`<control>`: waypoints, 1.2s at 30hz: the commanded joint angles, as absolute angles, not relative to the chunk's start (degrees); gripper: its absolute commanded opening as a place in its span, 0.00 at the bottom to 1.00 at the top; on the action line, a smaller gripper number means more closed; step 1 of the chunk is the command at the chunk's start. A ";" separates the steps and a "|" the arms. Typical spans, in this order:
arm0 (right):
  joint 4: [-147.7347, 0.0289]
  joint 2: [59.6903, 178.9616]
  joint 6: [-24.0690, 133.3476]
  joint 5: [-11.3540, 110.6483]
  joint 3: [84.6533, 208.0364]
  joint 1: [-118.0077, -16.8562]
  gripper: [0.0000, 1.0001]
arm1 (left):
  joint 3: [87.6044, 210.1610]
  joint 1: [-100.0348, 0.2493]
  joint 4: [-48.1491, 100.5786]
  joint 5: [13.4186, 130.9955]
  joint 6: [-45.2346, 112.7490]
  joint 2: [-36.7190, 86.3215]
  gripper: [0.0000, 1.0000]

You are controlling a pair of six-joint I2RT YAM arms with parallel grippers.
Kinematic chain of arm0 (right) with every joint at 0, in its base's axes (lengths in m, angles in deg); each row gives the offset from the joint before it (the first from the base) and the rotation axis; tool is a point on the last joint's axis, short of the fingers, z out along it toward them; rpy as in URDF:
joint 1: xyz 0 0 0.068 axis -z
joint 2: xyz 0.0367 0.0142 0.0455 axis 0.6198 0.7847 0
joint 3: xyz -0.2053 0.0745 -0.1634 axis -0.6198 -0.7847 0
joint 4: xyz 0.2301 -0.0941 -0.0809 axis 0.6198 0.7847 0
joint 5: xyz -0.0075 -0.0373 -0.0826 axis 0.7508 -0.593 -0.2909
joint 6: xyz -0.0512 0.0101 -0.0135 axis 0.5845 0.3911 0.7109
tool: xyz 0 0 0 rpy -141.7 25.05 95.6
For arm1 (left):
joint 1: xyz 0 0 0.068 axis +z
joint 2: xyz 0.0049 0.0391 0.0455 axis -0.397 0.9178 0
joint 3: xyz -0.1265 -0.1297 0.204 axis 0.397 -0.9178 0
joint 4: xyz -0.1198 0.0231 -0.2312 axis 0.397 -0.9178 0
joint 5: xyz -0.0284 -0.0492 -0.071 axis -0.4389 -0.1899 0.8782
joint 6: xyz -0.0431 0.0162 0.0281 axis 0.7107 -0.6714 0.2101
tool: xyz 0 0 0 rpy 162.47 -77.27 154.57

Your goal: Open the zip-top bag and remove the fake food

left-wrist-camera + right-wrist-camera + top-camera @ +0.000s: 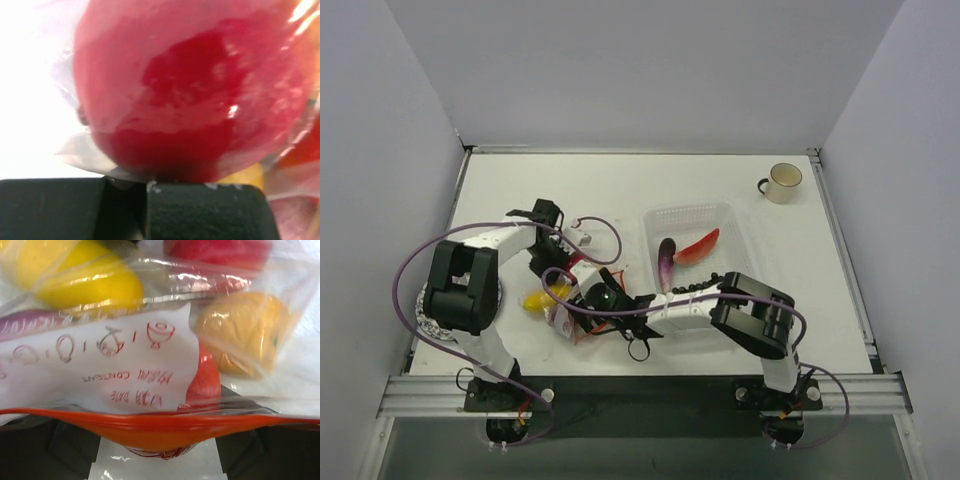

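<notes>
The clear zip-top bag [563, 318] lies at the near left of the table with both grippers on it. Its orange-red zip strip [160, 427] runs across the right wrist view, over the gap between my right fingers [70, 447]. My right gripper [157, 457] [588, 312] is open at the bag's mouth. Fake food shows through the film: a yellow piece [75, 280], an orange-yellow piece [245, 330] and a red-orange fruit [205, 380]. My left gripper [146, 195] [568, 292] is shut, pinching bag film [90, 155] under a big red fruit [190, 90].
A white mesh basket [720, 218] stands right of the bag and holds a purple eggplant [666, 264] and a red chili [698, 246]. A cream mug [781, 182] stands at the far right. Purple cables loop around both arms. Walls close in the table.
</notes>
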State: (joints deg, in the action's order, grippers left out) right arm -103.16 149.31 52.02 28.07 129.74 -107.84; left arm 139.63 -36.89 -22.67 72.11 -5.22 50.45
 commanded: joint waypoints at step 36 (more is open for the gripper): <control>-79.52 105.64 51.16 1.47 116.86 -115.54 1.00 | 147.55 -33.94 -23.44 72.56 0.03 54.77 0.00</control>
